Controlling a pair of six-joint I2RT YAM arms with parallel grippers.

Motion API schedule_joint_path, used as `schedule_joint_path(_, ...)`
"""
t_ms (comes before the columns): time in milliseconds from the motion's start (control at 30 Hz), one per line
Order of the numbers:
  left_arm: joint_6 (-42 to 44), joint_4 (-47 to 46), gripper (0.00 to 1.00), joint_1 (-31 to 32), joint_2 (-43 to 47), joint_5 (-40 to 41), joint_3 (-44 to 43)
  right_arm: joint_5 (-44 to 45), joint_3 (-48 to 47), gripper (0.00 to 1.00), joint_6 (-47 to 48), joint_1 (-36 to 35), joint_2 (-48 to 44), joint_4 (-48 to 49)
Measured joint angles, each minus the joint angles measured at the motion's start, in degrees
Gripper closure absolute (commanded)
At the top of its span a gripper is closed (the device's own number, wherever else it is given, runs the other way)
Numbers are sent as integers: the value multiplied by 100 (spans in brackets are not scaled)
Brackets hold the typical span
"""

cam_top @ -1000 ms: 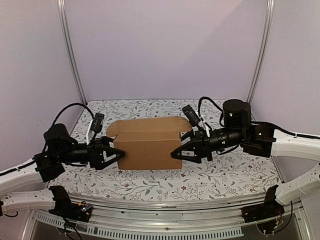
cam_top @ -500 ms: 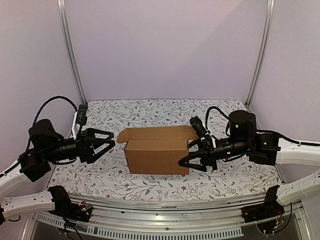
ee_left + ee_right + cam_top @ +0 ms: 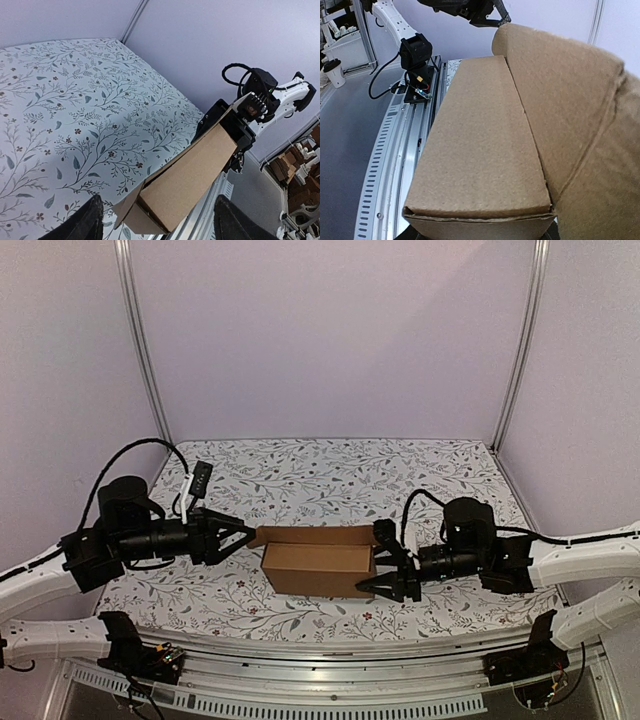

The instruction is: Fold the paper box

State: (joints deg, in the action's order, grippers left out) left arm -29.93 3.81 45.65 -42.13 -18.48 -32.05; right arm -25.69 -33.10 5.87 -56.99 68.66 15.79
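Paper box (image 3: 318,568) grasped at right end by right hand (image 3: 378,560); left hand (image 3: 244,536) released beside it.

Floral-patterned table (image 3: 330,465), the paper box (image 3: 318,568) held up in the air above its near part.

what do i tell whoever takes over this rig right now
Left gripper: open, at the left end of the plain brown cardboard box, not gripping it.
Right gripper: shut on the box's right end.
Box: held in the air by the right gripper, above the floral-patterned table, near the front edge.
Done: the body is formed into a rectangular shape.
Left: the long flap along the far side looks open. Fold it over and tuck it in, probably with the left gripper.
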Motion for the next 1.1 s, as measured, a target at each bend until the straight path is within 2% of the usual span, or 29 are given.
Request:
schedule_joint_path(200,20,59,35,7,-341,332,2,181,280,84,345,0,649,824)
schedule_joint_path(433,13,260,42,11,-734,894,17,181,297,85,413,0,1095,1346)
schedule_joint_path(600,-2,291,52,11,-826,892,39,184,339,85,402,0,1130,1574)
schedule_joint_path(867,-2,295,76,26,-999,798,76,186,385,85,337,0,1134,1746)
schedule_joint_path(1100,13,450,81,37,-1174,765,4,264,385,86,337,0,1263,1805)
